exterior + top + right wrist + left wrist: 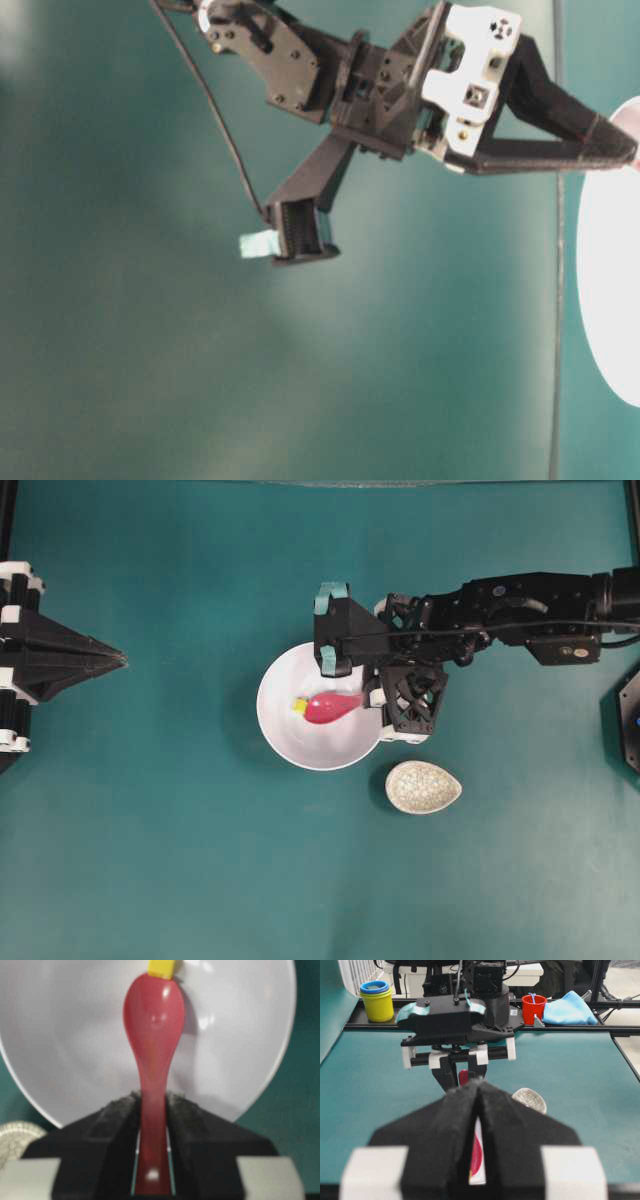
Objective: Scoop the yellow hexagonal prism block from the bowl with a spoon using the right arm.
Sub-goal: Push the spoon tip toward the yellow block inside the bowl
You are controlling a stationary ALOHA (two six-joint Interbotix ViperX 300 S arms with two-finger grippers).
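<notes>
Yellow block sits at, seemingly touching, the tip of the spoon clamped in the right gripper.

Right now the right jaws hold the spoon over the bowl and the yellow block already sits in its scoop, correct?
Not quite. The yellow block lies in the bowl at the tip of the spoon, outside the scoop, as the right wrist view shows. The rest stands.

Teal table carries the white bowl right under the right gripper, and a speckled egg-shaped dish just beside it.
</notes>
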